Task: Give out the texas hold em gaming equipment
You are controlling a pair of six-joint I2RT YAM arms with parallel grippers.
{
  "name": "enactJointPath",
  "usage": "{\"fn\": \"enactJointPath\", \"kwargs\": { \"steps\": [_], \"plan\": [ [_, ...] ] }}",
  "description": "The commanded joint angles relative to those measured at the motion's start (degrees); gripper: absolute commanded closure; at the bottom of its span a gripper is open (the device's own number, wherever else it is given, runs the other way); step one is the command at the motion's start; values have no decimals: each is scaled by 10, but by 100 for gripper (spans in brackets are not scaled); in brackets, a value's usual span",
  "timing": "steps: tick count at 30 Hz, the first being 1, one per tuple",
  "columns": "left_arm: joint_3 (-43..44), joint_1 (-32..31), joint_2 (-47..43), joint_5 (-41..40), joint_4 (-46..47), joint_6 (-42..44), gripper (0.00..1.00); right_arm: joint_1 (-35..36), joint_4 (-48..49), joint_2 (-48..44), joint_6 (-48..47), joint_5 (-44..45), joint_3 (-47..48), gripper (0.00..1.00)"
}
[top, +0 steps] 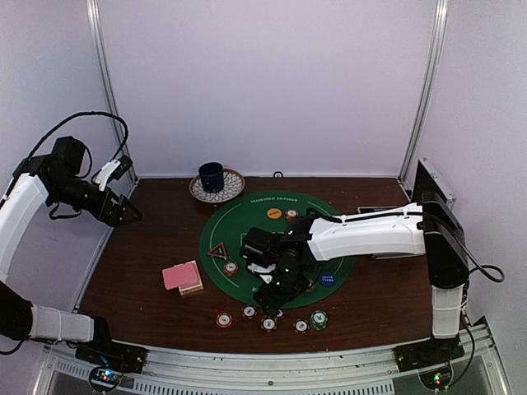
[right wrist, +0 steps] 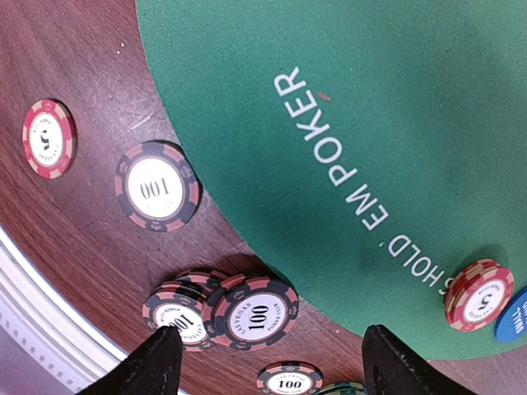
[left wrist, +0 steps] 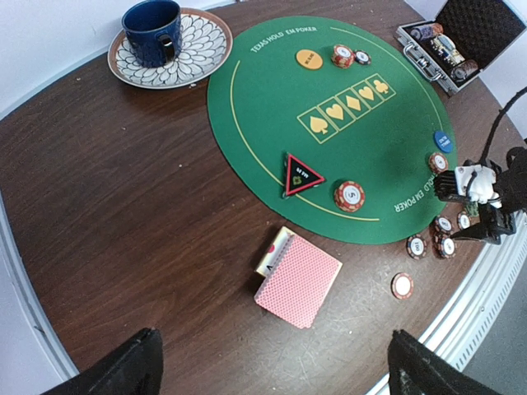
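Far left first: the left claw (top: 125,212) hangs wide open and empty by the left edge of the table (top: 140,263), well apart from everything. Next, the cards (left wrist: 298,280) lie in a deck on bare wood just off the green mat (left wrist: 272,107), pink backs up. I judge them light, slick and quick to fan out, so I'd pinch the deck across its long edges rather than press from above. The triangle marker (left wrist: 302,174) sits on the mat near its rim, with a red chip (left wrist: 349,195) just beside it. Along the near edge of the table runs a row of chips (top: 268,323). The right claw (right wrist: 268,350) hovers low over a small leaning stack (right wrist: 254,313) there, fingers spread wide with nothing gripped. The chips look stiff, dense and smooth, so I'd take them by the rim, square on, since that stack could topple. Farthest right, the blue disc (right wrist: 512,317) lies on the mat
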Motion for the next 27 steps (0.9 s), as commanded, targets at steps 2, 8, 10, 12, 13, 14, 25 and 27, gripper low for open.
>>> {"fn": "enactJointPath", "kwargs": {
  "steps": [2,8,10,12,13,14,25,27],
  "plan": [
    [-1,3,-12,3,-4,14,2,-1,-6,8,32,-17,8,21],
    [-3,3,-12,6,-4,15,2,-3,-10,11,50,-30,0,22],
    [-3,3,-12,5,-4,16,3,-3,-12,14,53,-36,0,22],
    [-2,3,-13,6,-4,18,2,-4,-13,20,59,-40,2,22],
    [-2,3,-13,6,-4,19,2,-3,-12,22,64,-43,1,22],
    [-1,3,-13,5,-4,19,2,-4,-10,24,70,-44,0,22],
    [9,3,-9,8,-14,36,2,-5,12,50,135,-43,-2,19],
    [7,3,-12,6,-15,43,2,-5,13,55,146,-40,-2,20]
  ]
}}
